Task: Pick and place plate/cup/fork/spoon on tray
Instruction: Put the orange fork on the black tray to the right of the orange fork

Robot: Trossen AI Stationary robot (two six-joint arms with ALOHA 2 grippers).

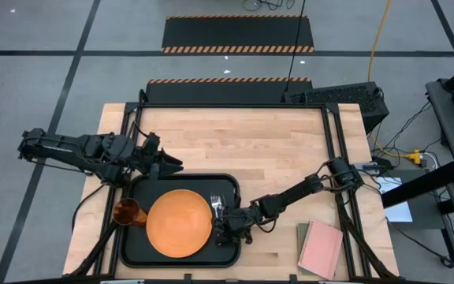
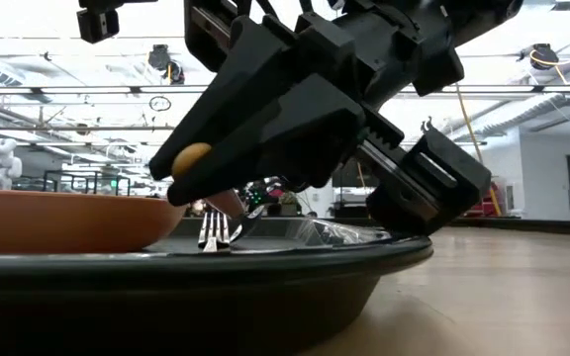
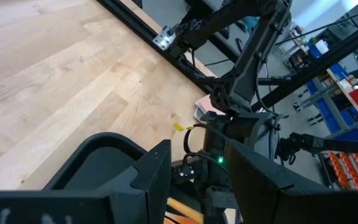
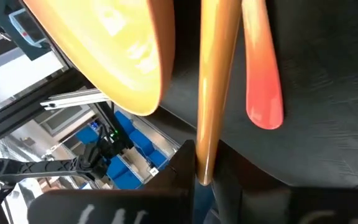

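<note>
The right gripper is low over the black tray, its fingers clamped on the spoon's orange-yellow handle. The fork lies just beside it on the tray, next to the orange plate. The cup stands at the tray's left edge. The left gripper hovers at the tray's far-left corner, fingers apart.

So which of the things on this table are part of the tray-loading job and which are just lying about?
Part of the job: tray, plate, cup, fork, and the spoon held in the right gripper.
Just lying about: pink notebook on the table.
</note>
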